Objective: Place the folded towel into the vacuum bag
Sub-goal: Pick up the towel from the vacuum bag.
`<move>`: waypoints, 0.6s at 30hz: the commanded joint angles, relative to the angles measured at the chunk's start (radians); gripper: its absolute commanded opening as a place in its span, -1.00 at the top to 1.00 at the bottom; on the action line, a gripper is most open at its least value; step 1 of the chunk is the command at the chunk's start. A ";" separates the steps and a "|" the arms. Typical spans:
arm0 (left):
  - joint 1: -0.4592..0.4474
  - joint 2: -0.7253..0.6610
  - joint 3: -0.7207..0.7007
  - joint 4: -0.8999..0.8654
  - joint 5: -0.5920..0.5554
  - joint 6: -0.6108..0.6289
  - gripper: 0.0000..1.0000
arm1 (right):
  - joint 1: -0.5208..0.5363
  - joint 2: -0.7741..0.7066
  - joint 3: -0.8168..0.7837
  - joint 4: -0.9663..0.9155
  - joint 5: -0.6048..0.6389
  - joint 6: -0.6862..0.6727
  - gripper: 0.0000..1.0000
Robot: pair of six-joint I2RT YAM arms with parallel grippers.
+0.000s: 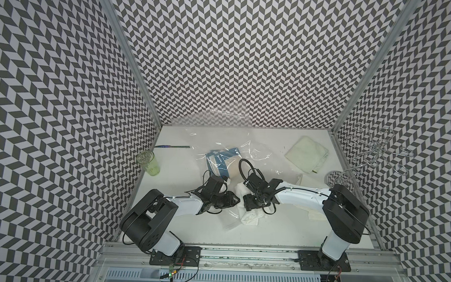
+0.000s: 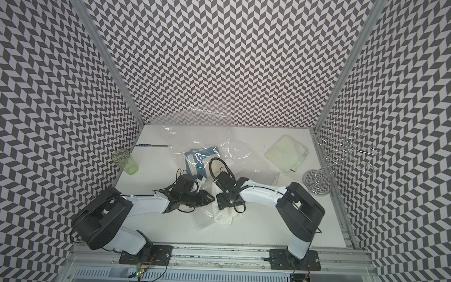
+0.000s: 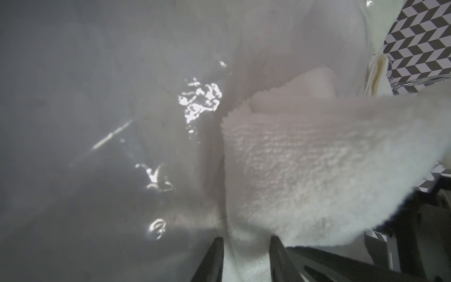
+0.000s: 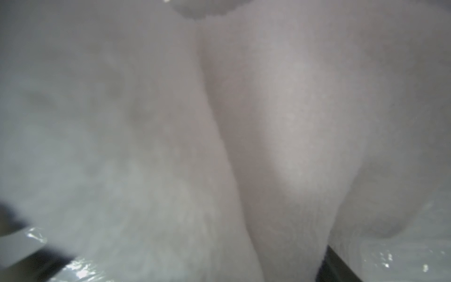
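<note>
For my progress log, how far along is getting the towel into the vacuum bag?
Done: the vacuum bag lies spread out, the white towel bunched at its near end. In hand: the left tool straddles towel cloth beside the plastic; the right tool is down on the towel. Still to do: the towel's near part looks outside the bag, so it needs pushing in.

Towel (image 1: 249, 216) and bag (image 1: 244, 150) clog the middle (right under me); table (image 1: 280, 231) is bare at front, glass (image 1: 148, 163) guards left, rack (image 1: 332, 177) right.
</note>
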 commanded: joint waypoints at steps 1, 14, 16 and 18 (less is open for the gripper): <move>0.002 -0.002 -0.021 0.039 -0.013 0.006 0.31 | 0.016 0.049 -0.032 -0.030 0.083 0.074 0.09; 0.072 -0.086 0.052 -0.201 -0.123 0.138 0.27 | -0.159 -0.340 0.046 -0.145 0.037 -0.012 0.76; 0.066 -0.102 0.100 -0.267 -0.155 0.160 0.23 | -0.238 -0.421 0.004 -0.158 0.015 -0.023 0.76; 0.023 -0.138 0.168 -0.351 -0.206 0.193 0.13 | -0.315 -0.508 -0.040 -0.184 0.037 -0.048 0.77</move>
